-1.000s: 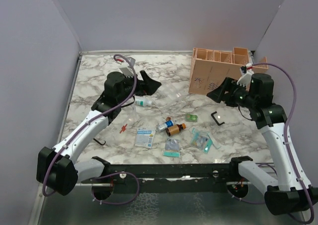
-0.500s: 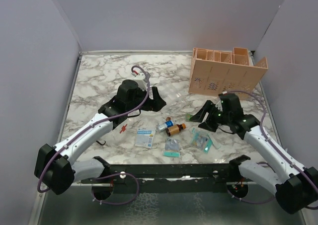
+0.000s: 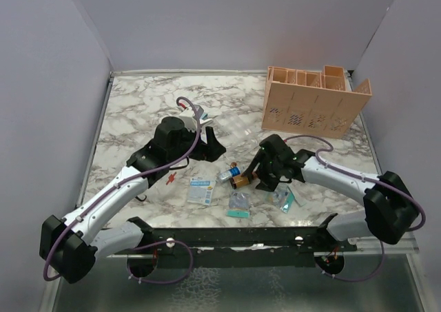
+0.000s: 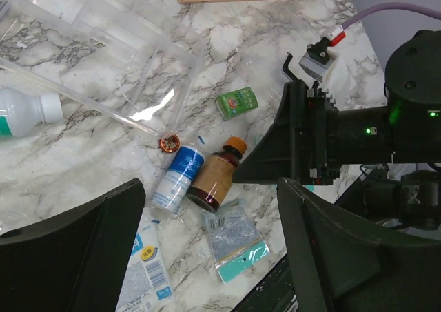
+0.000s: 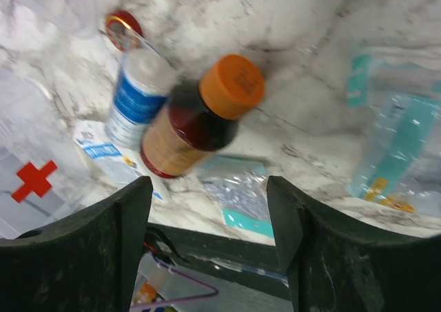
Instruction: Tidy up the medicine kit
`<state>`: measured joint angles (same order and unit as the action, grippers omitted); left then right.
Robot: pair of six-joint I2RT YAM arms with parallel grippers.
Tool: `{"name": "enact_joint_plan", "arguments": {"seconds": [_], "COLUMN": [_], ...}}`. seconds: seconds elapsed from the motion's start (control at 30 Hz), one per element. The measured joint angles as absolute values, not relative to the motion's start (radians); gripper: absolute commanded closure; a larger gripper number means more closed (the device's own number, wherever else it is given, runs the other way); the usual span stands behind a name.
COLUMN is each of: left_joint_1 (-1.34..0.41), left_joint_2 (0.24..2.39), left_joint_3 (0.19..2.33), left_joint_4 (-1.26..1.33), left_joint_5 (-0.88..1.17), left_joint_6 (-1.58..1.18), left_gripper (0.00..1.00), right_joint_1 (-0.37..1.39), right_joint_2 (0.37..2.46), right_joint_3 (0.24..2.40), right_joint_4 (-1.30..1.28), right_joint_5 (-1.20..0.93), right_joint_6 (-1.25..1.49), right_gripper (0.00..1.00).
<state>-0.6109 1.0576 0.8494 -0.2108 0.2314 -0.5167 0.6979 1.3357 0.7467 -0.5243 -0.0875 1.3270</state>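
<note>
A brown bottle with an orange cap (image 3: 242, 180) lies at the table's middle front, beside a blue-and-white bottle (image 3: 227, 172). My right gripper (image 3: 258, 174) is open, low and just right of the brown bottle (image 5: 200, 119), which lies just ahead of its jaws, apart from them (image 5: 207, 188). My left gripper (image 3: 210, 144) is open and empty, hovering behind these bottles (image 4: 210, 191). The clear plastic kit box (image 4: 103, 36) lies behind it, with a white bottle (image 4: 21, 112) at its left. A green packet (image 4: 237, 102) lies near the right gripper (image 4: 303, 140).
A peach divided organizer (image 3: 310, 102) stands at the back right. A white-blue sachet (image 3: 200, 190), a silver-teal zip bag (image 3: 239, 205) and teal packets (image 3: 282, 196) lie along the front. A small red cross piece (image 3: 169, 179) lies left of the sachet.
My right arm has swung from beside the organizer down and left to the brown bottle. My left gripper has shifted toward the front and nearer to the middle.
</note>
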Motion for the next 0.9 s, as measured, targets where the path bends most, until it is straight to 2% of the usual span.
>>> {"name": "enact_joint_plan", "arguments": {"seconds": [0.33, 0.6, 0.67, 0.77, 0.9], "left_joint_1": [-0.611, -0.611, -0.611, -0.611, -0.611], "left_joint_2": [1.037, 1.030, 1.031, 1.031, 1.036], "left_joint_3": [0.849, 0.849, 0.849, 0.849, 0.849], "left_joint_4": [-0.257, -0.279, -0.283, -0.287, -0.290], "left_joint_5": [0.229, 0.221, 0.220, 0.220, 0.221], "left_joint_6": [-0.512, -0.504, -0.504, -0.505, -0.502], "left_gripper": [0.17, 0.16, 0.13, 0.02, 0.01], "right_joint_1": [0.725, 0.734, 0.734, 0.734, 0.734], "right_joint_2": [1.483, 1.523, 1.533, 1.550, 1.562], "right_joint_3": [0.867, 0.868, 0.868, 0.868, 0.863], "right_joint_4": [-0.497, -0.532, -0.532, -0.530, -0.525], "right_joint_5": [0.029, 0.056, 0.058, 0.059, 0.059], "right_joint_6": [1.440, 1.509, 1.516, 1.520, 1.533], "right_gripper": [0.34, 0.38, 0.41, 0.43, 0.50]}}
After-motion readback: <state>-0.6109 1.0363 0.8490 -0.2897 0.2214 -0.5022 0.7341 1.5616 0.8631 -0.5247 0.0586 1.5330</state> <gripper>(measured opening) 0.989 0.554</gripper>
